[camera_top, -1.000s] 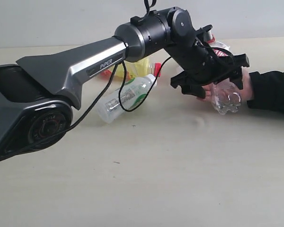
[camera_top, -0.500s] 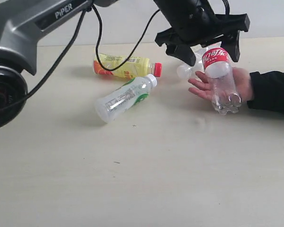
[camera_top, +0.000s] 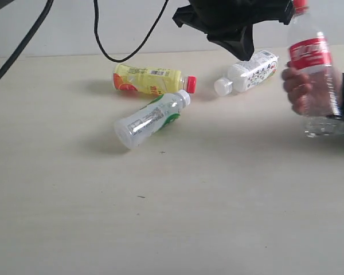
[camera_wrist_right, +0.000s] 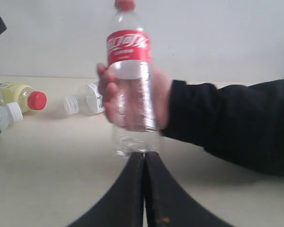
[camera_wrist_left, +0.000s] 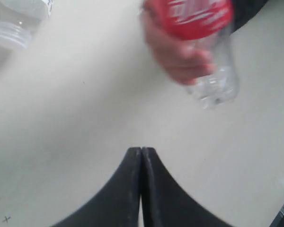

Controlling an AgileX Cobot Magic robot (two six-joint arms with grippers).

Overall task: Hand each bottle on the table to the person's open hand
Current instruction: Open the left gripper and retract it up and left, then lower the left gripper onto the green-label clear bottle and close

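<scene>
While the person's bare, light-skinned hand closes its fingers around it, the clear plastic bottle with the red label and red cap stands nearly upright at the right edge of the exterior view, cap upward. Its lower end is near the wide pale beige table, but I cannot tell if it touches the surface. The hand comes out of a black sleeve.

The three other bottles lie on their sides on the table. The whitish plastic bottle with the white cap and printed label is the nearest to the hand, with its cap pointing away from the hand. To the left of it lies the yellow plastic bottle with the red cap. Just in front of it, the whitish plastic bottle with the green label lies slanted, and its white cap is close to the red cap of the yellow one.

The left gripper has its two black fingers pressed together with nothing between them, and it hangs apart from the held bottle. The right gripper also has its fingers together and is empty; the clear bottle stands behind its tips.
</scene>
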